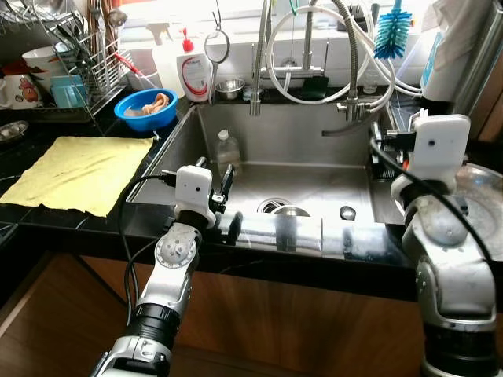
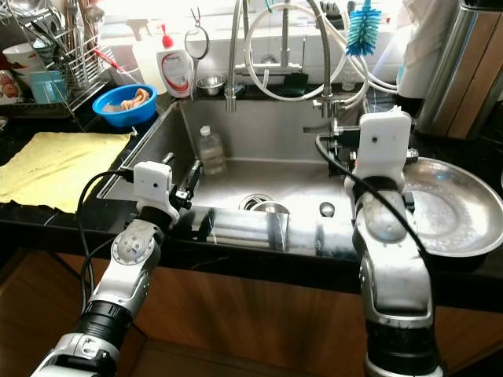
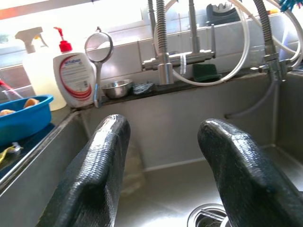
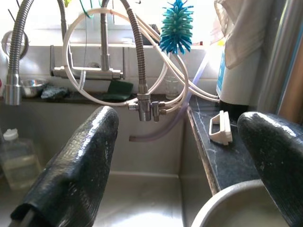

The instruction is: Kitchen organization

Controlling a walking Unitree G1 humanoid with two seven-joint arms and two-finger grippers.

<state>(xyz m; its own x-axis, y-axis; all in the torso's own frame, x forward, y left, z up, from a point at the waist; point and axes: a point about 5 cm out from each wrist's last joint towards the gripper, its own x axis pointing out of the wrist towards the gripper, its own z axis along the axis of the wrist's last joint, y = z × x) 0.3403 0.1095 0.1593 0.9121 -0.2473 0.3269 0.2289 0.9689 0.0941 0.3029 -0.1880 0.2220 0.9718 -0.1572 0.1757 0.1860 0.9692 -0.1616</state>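
The robot stands in front of a steel sink [image 1: 314, 149]. Its left gripper [image 3: 163, 165] reaches over the front edge of the sink, on the left side. Its two black fingers [image 3: 97, 175] are spread apart and hold nothing. Its right gripper [image 4: 189, 179] is up at the right edge of the sink, just above the rim of a big steel bowl [image 2: 464, 216]. Those fingers [image 4: 75, 175] are wide apart too, with nothing between them.

The big steel bowl sits on the dark counter to the right of the sink. Inside the sink, a small clear plastic bottle [image 1: 227, 150] with a white cap stands upright by the back left wall. The drain [image 1: 277, 206] is in the middle of the sink floor.

A tap with bendy metal hoses [image 1: 350, 55] and white tubes rises behind the sink. A blue bottle brush [image 1: 392, 33] hangs up near the tap. On the ledge behind the sink are a soap bottle [image 1: 196, 72] with a red pump, a small steel bowl [image 1: 229, 87], and a round strainer [image 3: 99, 47] hanging by the soap.

To the left of the sink, a blue bowl [image 1: 145, 108] holds something pale orange. A yellow cloth [image 1: 78, 171] lies flat on the counter. A dish rack [image 1: 82, 55] with utensils stands behind it.
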